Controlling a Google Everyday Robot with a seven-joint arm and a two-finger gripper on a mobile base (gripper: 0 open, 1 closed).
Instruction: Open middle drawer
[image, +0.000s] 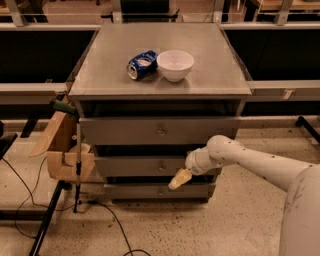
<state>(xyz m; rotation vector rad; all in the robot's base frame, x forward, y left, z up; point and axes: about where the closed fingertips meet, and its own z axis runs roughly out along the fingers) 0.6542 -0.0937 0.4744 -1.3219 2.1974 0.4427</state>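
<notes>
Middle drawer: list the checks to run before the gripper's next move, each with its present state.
1. Is the middle drawer shut and ready to pull? It looks shut: ok.
2. Is its knob in plain view, with nothing over it? Ok.
3. Is the gripper lined up on the knob? It sits lower and to the right, near the drawer's bottom edge: not ok.
4. Is the gripper touching the drawer front? Cannot tell.
5. Are the can and bowl set back from the front edge of the cabinet top? Ok.
</notes>
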